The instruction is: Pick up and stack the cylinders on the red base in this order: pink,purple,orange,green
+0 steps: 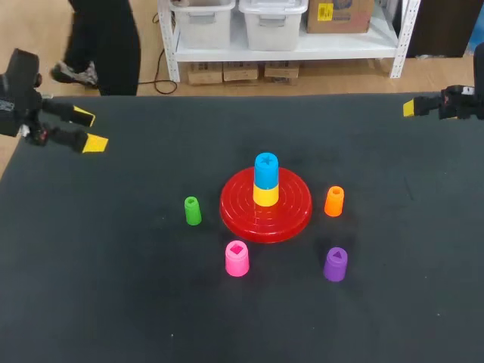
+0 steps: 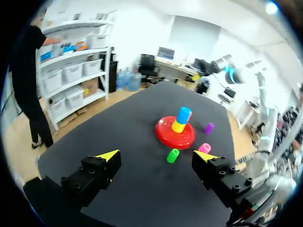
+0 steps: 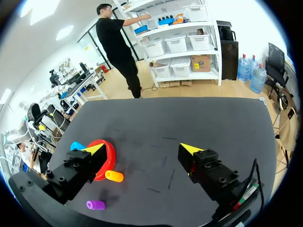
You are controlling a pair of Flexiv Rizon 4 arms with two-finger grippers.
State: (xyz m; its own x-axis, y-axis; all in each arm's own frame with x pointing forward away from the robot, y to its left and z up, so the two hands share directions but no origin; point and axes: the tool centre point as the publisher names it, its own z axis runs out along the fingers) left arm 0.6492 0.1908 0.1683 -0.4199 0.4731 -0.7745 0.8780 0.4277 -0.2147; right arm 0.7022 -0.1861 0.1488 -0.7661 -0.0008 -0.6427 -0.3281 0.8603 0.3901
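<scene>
1. Head view: the pink cylinder stands upright on the counter just in front of the red base, which already carries a yellow cylinder with a blue cylinder on top. The left claw is at the far left corner with its fingers spread, well apart from the pink piece. The right claw is at the far right edge.
2. Left wrist view: this arm's claw is spread and empty. Ahead of it lie the green cylinder and the pink one, then the base.
3. Right wrist view: this claw is also spread and empty. The orange cylinder and purple cylinder lie beside its finger on the base's side. The pink one is not visible.
4. The pink piece looks like light, rigid, smooth plastic. I would pinch it across its side wall, midway up, coming from above.
</scene>
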